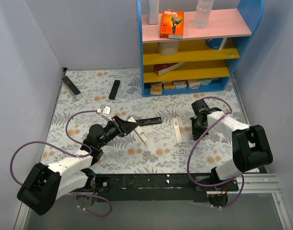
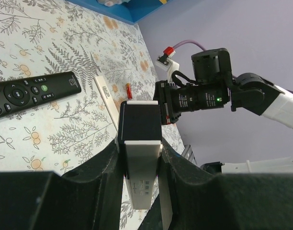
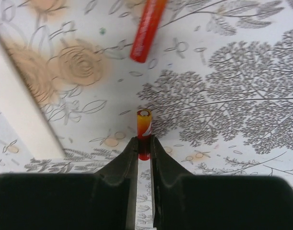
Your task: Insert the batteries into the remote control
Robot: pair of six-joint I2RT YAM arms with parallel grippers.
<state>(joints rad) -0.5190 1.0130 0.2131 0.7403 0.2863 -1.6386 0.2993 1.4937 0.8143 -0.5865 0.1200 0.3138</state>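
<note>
Covering the table (image 1: 156, 158) is a floral cloth, with grey walls (image 1: 22, 57) around it and a blue shelf unit (image 1: 146, 52) at the back. Left jaws are clamped across the white remote (image 2: 140, 167). Right jaws are closed on one red battery (image 3: 144, 125), its end jutting past the tips. The second battery (image 3: 147, 28) lies beyond on the cloth.

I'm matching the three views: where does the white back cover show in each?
Top external: white back cover lies centre-right, right of the black remote.
Left wrist: upper middle, right of that remote.
Right wrist: left edge.
Shared landmark: loose red battery beside it, both wrist views.
</note>
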